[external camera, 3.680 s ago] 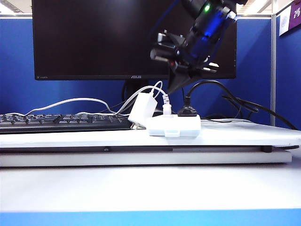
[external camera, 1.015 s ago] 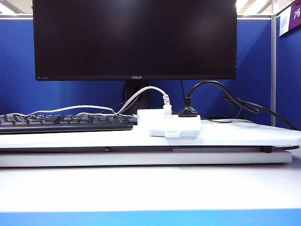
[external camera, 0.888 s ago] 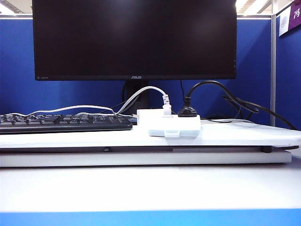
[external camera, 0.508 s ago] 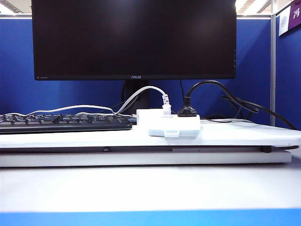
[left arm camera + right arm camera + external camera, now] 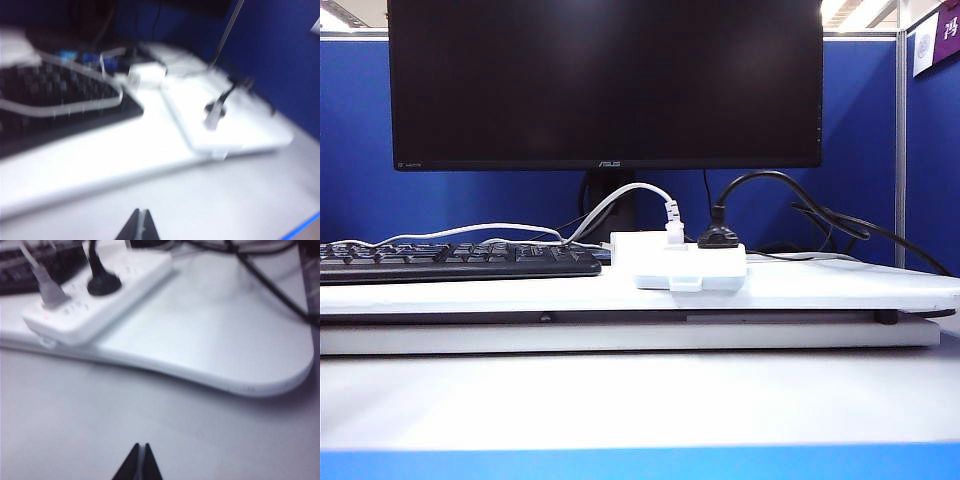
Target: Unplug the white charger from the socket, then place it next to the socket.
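Jaws together on both our left gripper (image 5: 139, 226) and right gripper (image 5: 140, 462), empty; white charger (image 5: 624, 241) lies beside the socket (image 5: 690, 266), centre frame.

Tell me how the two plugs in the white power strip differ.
The black plug is round and squat, with a thick black cable. The white plug is slimmer and taller, on a thin white cord. In the exterior view the black plug sits nearer the strip's right end. Both stand upright, seated in the power strip. The left arm's fingers and the right arm's fingers hang shut in front of the strip, touching neither plug.
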